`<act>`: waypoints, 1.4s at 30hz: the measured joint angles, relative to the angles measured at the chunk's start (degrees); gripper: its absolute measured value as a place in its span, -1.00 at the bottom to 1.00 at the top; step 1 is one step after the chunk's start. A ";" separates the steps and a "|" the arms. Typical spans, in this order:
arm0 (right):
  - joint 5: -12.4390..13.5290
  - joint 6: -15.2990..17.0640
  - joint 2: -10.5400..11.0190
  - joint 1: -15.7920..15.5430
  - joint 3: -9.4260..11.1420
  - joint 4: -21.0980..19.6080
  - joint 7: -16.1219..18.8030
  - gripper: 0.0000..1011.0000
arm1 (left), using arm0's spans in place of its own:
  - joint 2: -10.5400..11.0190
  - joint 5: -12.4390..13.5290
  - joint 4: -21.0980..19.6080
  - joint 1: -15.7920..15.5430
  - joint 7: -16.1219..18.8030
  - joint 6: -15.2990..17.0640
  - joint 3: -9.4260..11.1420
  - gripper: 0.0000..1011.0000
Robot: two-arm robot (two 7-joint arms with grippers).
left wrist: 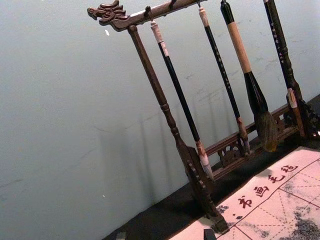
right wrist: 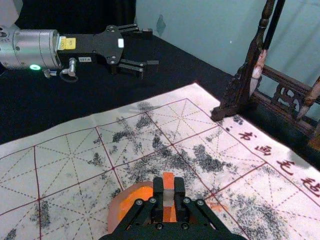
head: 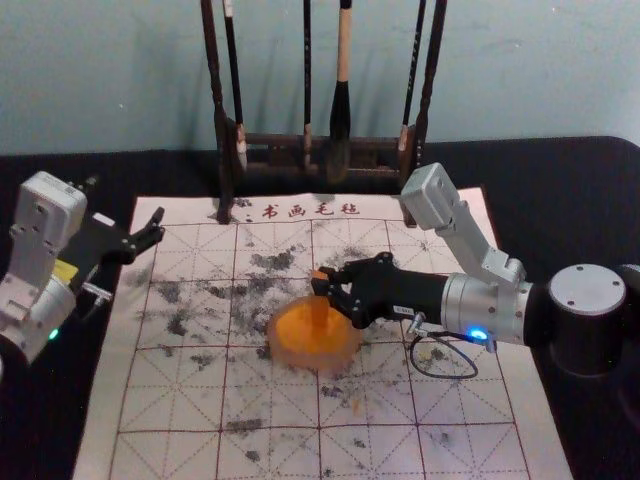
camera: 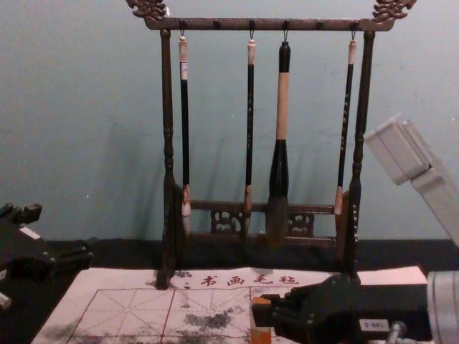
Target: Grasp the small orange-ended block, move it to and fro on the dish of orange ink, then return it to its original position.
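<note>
Reaches in from the right with the right arm (head: 490, 308), holding the right gripper (head: 322, 284) near the middle and pointing it left, with fingers (right wrist: 181, 196) drawn close together. Holds the left arm (head: 28, 305) idle at the left, angling the left gripper (head: 158, 226) toward the far right with fingers spread apart.

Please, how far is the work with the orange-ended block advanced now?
Grasping looks done: the right gripper is shut on the block, upright. The inking seems in hand: the block's lower end is at the dish of orange ink, though its motion cannot be told. Left is returning the block, which is not yet released. The left gripper waits open at the left.
</note>
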 joint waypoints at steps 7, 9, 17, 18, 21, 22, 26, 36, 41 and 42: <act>-0.22 -0.19 0.74 -0.67 0.27 -0.75 0.09 -0.76 | 0.00 0.00 0.00 0.00 0.00 0.00 0.00 0.98; -0.22 -0.18 1.01 -0.97 0.46 -1.18 0.13 -0.76 | 0.00 0.00 0.00 0.00 0.00 0.00 0.00 0.98; 0.22 -0.14 2.25 -2.15 0.86 -2.98 0.66 -0.76 | 0.00 0.00 0.00 0.00 0.00 0.00 0.00 0.98; 0.23 -0.15 2.35 -2.24 0.86 -3.12 0.73 -0.76 | 0.00 0.00 0.00 0.00 0.00 0.00 0.00 0.98; 0.22 -0.25 2.76 -2.71 0.74 -3.70 0.86 -0.76 | 0.00 0.00 0.00 0.00 0.00 0.00 0.00 0.98; 0.22 -0.27 2.77 -2.75 0.72 -3.72 0.86 -0.76 | 0.00 0.00 0.00 0.00 0.00 0.00 0.00 0.98; 0.22 -0.32 2.78 -2.97 0.60 -3.89 0.90 -0.76 | 0.00 0.00 0.00 0.00 0.00 0.00 0.00 0.98; 0.29 -0.32 2.29 -3.07 -0.08 -4.11 1.20 -0.76 | 0.00 0.00 0.00 0.00 0.00 0.00 0.00 0.98; 0.29 -0.30 1.67 -2.70 -0.50 -3.55 1.32 -0.76 | 0.00 0.00 0.00 0.00 0.00 0.00 0.00 0.98; 0.29 -0.29 1.57 -2.63 -0.57 -3.46 1.34 -0.76 | 0.00 0.00 0.00 0.00 0.00 0.00 0.00 0.98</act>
